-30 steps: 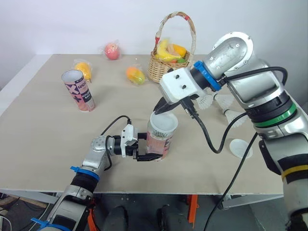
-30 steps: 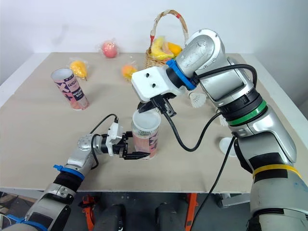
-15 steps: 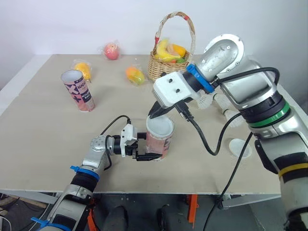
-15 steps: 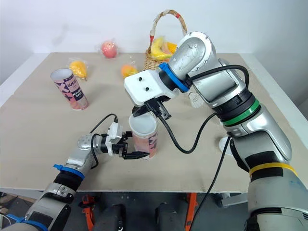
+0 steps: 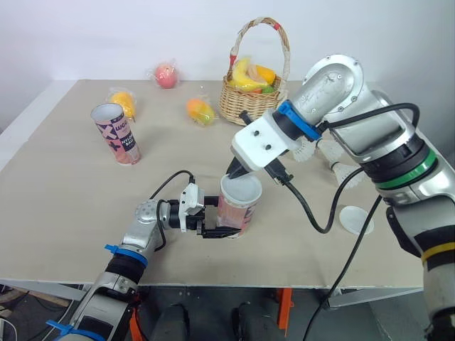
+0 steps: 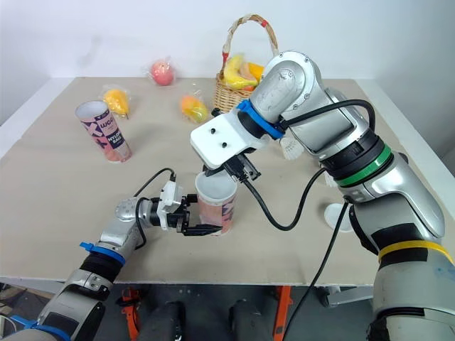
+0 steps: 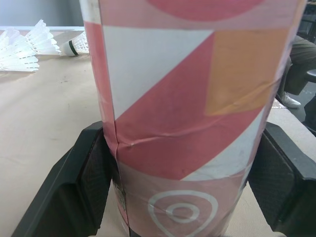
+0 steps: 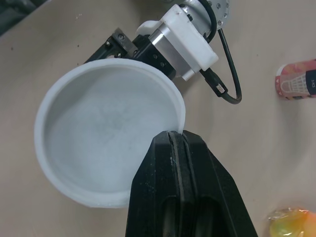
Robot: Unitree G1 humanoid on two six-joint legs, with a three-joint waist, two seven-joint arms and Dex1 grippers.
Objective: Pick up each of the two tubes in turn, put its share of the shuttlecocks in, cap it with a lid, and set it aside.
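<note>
A pink and white patterned tube (image 5: 234, 212) stands upright near the table's front edge. My left gripper (image 5: 217, 229) is shut on its lower part, one black finger (image 7: 74, 192) on each side. A white lid (image 5: 242, 189) sits on the tube's mouth. My right gripper (image 5: 234, 170) comes down from above and is shut on the far rim of the lid (image 8: 103, 143). A second tube (image 5: 116, 133) with an open top stands at the back left. Several white shuttlecocks (image 5: 340, 168) lie on the table to the right. Another white lid (image 5: 354, 218) lies flat near the right front.
A wicker basket (image 5: 254, 96) of fruit stands at the back centre. Wrapped fruits lie behind: a red one (image 5: 166, 74), an orange one (image 5: 123, 101) by the second tube and another (image 5: 200, 110) left of the basket. My right arm's black cable (image 5: 320, 213) hangs beside the held tube.
My right gripper has brought the lid down from a raised tilt onto the tube's mouth, swinging a little left and toward the front. My left gripper and the tube have stayed put.
</note>
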